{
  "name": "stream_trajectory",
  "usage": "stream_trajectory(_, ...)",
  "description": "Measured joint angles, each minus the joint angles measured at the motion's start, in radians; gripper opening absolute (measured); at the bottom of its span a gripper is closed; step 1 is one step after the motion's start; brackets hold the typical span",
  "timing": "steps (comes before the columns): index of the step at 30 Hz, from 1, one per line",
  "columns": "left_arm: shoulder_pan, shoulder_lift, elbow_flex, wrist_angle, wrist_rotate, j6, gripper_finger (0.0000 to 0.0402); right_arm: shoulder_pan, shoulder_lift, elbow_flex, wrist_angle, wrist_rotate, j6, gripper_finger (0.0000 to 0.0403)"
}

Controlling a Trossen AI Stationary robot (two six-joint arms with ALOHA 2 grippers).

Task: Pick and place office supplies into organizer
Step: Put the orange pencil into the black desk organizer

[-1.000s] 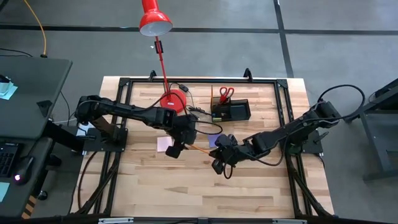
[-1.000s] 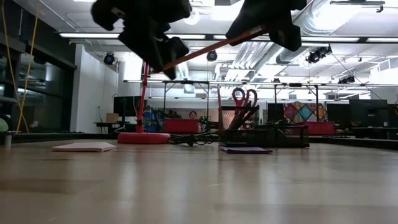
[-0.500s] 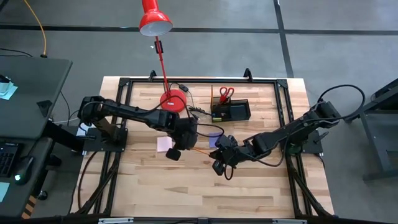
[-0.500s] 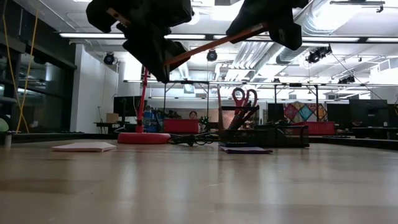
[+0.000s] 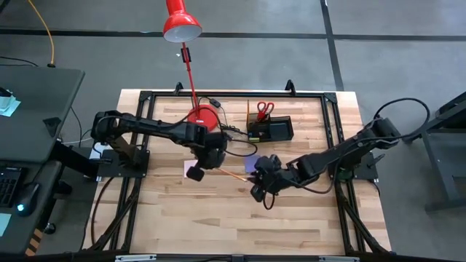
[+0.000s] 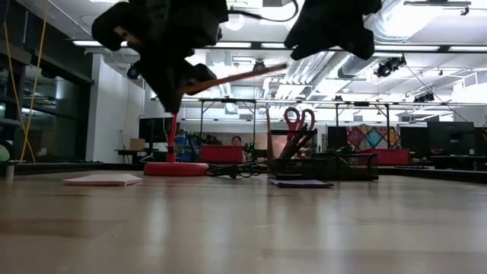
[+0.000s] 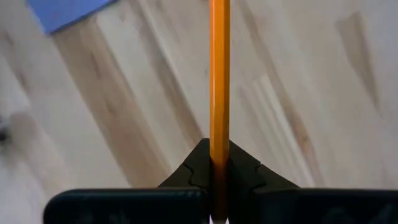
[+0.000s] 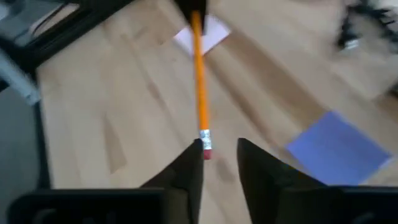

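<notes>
We list: pencil [image 7: 219,74], left jaws clamped on it above bench [image 5: 291,218], right jaws parted, eraser end between them

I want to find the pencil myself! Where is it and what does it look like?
Look at the middle of the wooden table, between the two dark arms. The orange pencil hangs in the air there, pinched in the left gripper. It is the only long thin thing; the sticky pads nearby lie flat and square.
</notes>
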Motion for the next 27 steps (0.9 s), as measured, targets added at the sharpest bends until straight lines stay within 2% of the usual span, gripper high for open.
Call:
stream_trajectory(2, 0.018, 0.0, 0.0, -0.006, -0.017, 0.003, 0.0004, -0.002, -0.019, 0.0, -0.064, 0.031, 0.024, 0.011)
stream_trajectory(6, 0.062, 0.0, 0.0, -0.003, 0.018, 0.012, 0.0004, 0.0, -0.089, -0.001, -0.138, 0.066, 0.049, 0.0152)
stream_trajectory(9, 0.102, -0.017, -0.002, 0.028, 0.066, -0.01, 0.0004, 0.015, -0.157, 0.0, -0.221, 0.156, 0.14, 0.0174)
stream_trajectory(14, 0.167, -0.135, -0.082, 0.286, 0.175, -0.17, 0.0004, 0.095, -0.244, -0.001, -0.336, 0.428, 0.348, 0.0194)
stream_trajectory(19, 0.224, -0.272, -0.214, 0.511, 0.134, -0.388, 0.0004, 0.159, -0.239, 0.0, -0.293, 0.715, 0.468, 0.0197)
stream_trajectory(21, 0.233, -0.312, -0.27, 0.643, 0.121, -0.492, 0.0004, 0.149, -0.217, 0.0, -0.261, 0.77, 0.47, 0.0197)
stream_trajectory(23, 0.231, -0.332, -0.318, 0.78, 0.112, -0.587, 0.0004, 0.121, -0.197, 0.0, -0.221, 0.781, 0.454, 0.0197)
stream_trajectory(25, 0.23, -0.329, -0.345, 0.863, 0.113, -0.653, 0.0004, 0.092, -0.181, 0.0, -0.179, 0.799, 0.41, 0.0197)
stream_trajectory(27, 0.222, -0.329, -0.364, 0.896, 0.11, -0.701, 0.0004, 0.076, -0.164, -0.001, -0.097, 0.868, 0.334, 0.0197)
